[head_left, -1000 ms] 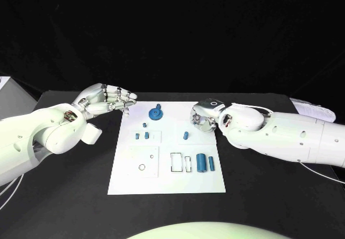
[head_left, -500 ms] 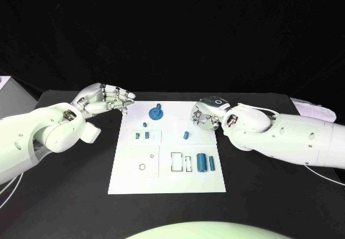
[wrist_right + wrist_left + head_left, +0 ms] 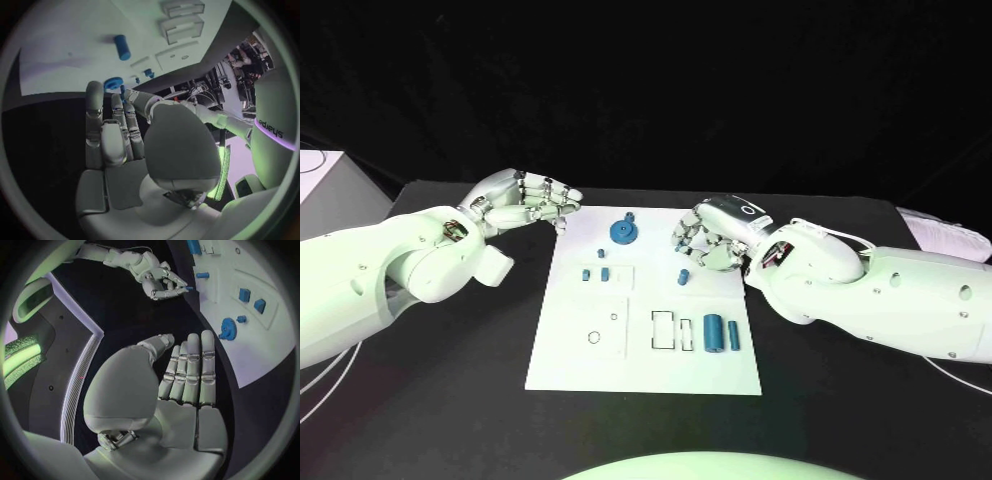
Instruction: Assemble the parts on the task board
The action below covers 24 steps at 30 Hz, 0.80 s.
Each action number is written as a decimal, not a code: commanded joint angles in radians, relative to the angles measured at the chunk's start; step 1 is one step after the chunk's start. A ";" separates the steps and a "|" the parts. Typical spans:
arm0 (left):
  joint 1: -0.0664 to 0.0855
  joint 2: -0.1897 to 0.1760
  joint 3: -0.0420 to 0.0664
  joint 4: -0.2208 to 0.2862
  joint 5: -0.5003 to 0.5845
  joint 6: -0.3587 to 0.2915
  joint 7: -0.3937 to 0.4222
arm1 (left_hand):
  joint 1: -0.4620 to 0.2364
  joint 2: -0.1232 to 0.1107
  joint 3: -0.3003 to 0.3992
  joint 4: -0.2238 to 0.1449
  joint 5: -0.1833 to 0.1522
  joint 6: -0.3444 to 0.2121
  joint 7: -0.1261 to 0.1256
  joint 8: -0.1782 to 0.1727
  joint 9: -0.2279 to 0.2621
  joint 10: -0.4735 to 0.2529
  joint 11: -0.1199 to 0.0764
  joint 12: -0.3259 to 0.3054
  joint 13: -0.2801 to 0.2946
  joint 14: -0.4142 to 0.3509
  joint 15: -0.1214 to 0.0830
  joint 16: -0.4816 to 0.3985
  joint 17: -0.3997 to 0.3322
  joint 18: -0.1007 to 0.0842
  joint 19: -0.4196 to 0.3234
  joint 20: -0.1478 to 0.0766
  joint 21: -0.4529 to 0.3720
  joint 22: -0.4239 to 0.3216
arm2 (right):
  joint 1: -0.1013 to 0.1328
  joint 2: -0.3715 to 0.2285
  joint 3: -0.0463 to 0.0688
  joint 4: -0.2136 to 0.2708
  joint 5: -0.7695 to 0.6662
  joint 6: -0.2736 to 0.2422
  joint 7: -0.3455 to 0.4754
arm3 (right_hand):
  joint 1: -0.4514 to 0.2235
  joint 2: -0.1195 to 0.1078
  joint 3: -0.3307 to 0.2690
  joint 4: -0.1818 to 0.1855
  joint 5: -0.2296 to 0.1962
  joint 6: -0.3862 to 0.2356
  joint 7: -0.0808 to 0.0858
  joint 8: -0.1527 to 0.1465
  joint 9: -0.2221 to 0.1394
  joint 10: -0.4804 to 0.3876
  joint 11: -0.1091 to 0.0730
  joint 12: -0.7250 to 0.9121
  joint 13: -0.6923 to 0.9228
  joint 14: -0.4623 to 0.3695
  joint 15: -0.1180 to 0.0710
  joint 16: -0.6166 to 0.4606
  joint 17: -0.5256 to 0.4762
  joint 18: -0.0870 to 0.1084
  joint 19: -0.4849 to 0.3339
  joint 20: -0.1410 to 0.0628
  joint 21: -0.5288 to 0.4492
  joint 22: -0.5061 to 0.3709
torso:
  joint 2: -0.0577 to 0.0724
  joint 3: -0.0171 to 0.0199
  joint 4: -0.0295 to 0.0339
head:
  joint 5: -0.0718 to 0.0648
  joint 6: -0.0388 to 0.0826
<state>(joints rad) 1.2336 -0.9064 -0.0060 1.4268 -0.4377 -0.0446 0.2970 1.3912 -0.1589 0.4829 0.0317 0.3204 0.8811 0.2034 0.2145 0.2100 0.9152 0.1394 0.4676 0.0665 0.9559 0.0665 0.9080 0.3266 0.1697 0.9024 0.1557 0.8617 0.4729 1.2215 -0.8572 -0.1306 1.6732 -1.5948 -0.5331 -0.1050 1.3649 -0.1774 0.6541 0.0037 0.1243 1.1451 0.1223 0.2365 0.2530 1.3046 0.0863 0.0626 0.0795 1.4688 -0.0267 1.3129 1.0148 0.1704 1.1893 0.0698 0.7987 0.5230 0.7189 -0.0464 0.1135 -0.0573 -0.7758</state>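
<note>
Task board (image 3: 646, 330) between robot hands, the right one holding a small blue part

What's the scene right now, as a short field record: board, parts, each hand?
board: task board, white, flat on the black table
round part: blue disc at the board's far end
long parts: two blue cylinders side by side, right of the outlined slots
left hand: fingers curled, holds nothing, at the board's far left corner
right hand: holds a small blue part, by a small blue peg
</note>
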 commanded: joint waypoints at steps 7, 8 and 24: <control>-0.001 0.015 0.000 0.004 0.001 0.001 0.003 | 0.013 0.000 0.002 -0.007 0.000 0.001 0.002 0.005 -0.001 0.006 0.002 -0.007 -0.001 0.004 -0.001 -0.003 0.002 0.014 0.003 -0.002 0.006 0.001 | -0.025 0.094 -0.008 0.022 -0.036 0.005 0.051 | 0.007 0.015 0.006 -0.005 0.008 -0.008 0.000 0.008 0.004 0.045 -0.038 0.002 0.001 0.008 -0.006 0.007 0.000 0.008 -0.001 -0.003 0.008 0.007 | -0.003 -0.0041 0.0012 | 0.060 -0.005; -0.001 0.017 0.000 0.004 0.002 0.000 0.003 | 0.013 0.000 0.002 -0.007 0.000 0.001 0.002 0.005 -0.001 0.006 0.002 -0.007 -0.001 0.004 -0.001 -0.003 0.002 0.014 0.003 -0.002 0.006 0.001 | -0.029 0.107 -0.009 0.019 -0.043 0.012 0.051 | 0.007 0.015 0.006 -0.005 0.008 -0.008 0.000 0.008 0.004 0.045 -0.038 0.002 0.001 0.008 -0.006 0.007 -0.001 0.008 -0.001 -0.003 0.008 0.006 | -0.002 -0.0037 0.0015 | 0.067 -0.007; 0.000 0.041 0.000 0.008 0.016 -0.009 -0.007 | 0.012 -0.001 0.001 -0.006 0.000 0.002 0.003 0.005 -0.002 0.006 0.002 -0.008 -0.001 0.004 0.000 -0.004 0.002 0.014 0.002 -0.002 0.007 0.002 | -0.064 0.239 -0.028 -0.038 -0.135 0.146 -0.039 | 0.004 0.019 0.009 -0.008 0.009 -0.014 0.002 0.009 0.009 0.042 -0.036 0.001 0.000 0.007 -0.005 0.008 -0.002 0.007 -0.002 -0.003 0.015 0.016 | 0.001 -0.0020 0.0023 | 0.118 -0.038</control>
<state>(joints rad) 1.2331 -0.8677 -0.0071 1.4325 -0.4333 -0.0504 0.2903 1.3912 -0.1589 0.4829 0.0318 0.3203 0.8812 0.2034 0.2145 0.2091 0.9151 0.1394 0.4640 0.0665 0.9559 0.0665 0.9080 0.3273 0.1697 0.9023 0.1557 0.8617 0.4738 1.1601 -0.6210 -0.1584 1.6402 -1.6799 -0.4521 -0.1073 1.3647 -0.1772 0.6595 -0.0043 0.1298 1.1379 0.1227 0.2396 0.2604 1.3046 0.0863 0.0599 0.0776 1.4702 -0.0251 1.3169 1.0146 0.1704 1.1893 0.0699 0.8103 0.5399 0.7197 -0.0500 0.1150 0.0544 -0.8074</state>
